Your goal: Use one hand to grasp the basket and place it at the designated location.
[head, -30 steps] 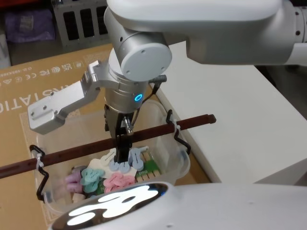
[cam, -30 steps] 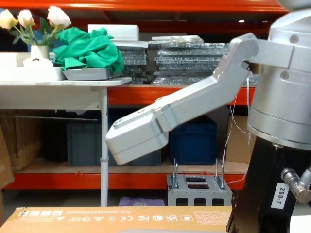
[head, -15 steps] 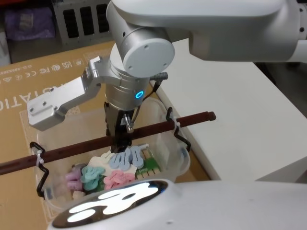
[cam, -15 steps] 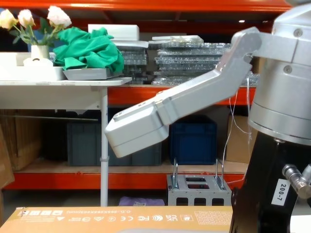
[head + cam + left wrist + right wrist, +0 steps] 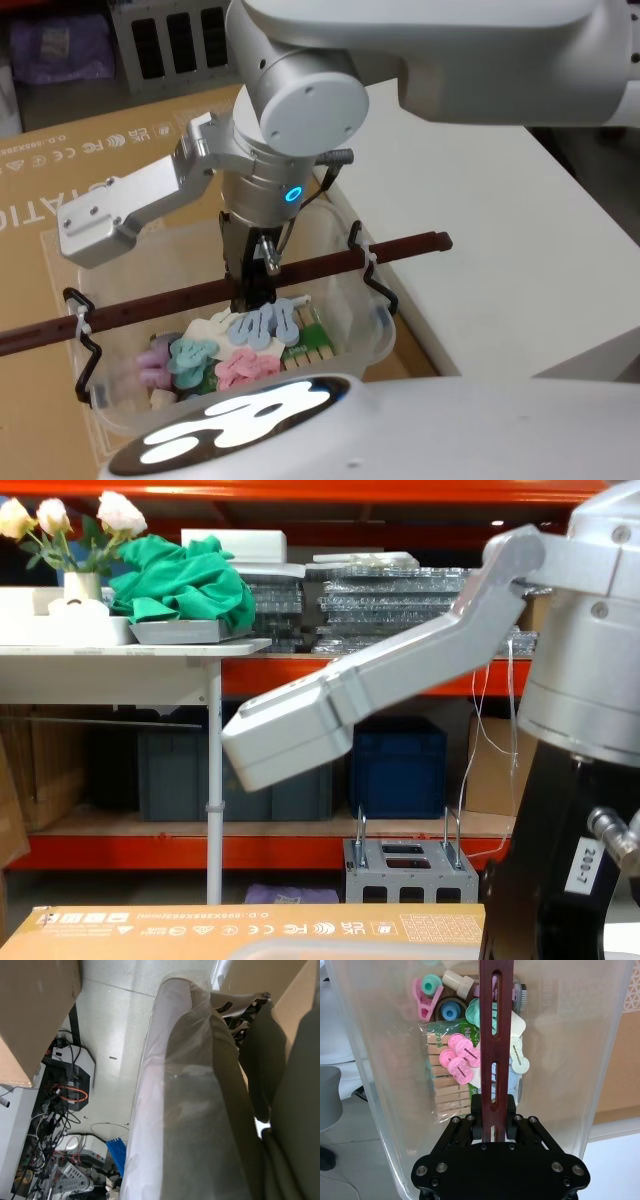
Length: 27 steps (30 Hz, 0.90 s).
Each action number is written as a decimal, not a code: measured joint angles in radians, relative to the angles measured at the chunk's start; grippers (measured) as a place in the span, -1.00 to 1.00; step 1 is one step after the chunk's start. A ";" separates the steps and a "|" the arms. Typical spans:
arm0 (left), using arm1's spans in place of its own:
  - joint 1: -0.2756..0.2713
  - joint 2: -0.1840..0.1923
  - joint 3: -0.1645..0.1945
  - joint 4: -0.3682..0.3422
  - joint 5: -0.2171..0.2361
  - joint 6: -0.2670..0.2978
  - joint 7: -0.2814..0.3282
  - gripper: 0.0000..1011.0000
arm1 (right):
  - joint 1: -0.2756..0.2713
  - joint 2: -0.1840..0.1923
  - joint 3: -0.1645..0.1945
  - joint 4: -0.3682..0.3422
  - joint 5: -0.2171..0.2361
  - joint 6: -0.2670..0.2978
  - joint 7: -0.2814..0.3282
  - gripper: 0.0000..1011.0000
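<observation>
While the basket point(image 5: 378, 332) w/ colored clips point(image 5: 243, 368) is over the brown box point(image 5: 60, 170), just beside the white table point(image 5: 480, 240), the R gripper point(image 5: 494, 1110) fingers point(image 5: 476, 1115) squeeze tight on the mid of its red-brown bar handle point(image 5: 320, 267).

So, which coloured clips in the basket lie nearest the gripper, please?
The pale blue clips, just below the right gripper; pink clips and teal clips lie farther.

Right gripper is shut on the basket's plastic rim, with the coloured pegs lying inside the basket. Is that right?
Not quite. The right gripper is shut on the dark red-brown bar handle, not the plastic rim, as the right wrist view shows. The coloured pegs do lie inside the basket.
</observation>
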 joint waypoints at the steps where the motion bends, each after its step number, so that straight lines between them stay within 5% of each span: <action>1: 0.000 0.000 0.000 0.000 0.000 0.000 0.000 -1.00 | 0.001 0.001 0.002 0.000 0.003 0.000 0.001 -0.54; 27: 0.000 0.000 0.000 0.000 0.000 0.000 0.000 -1.00 | 0.064 0.066 0.056 0.019 0.095 -0.021 0.044 -0.54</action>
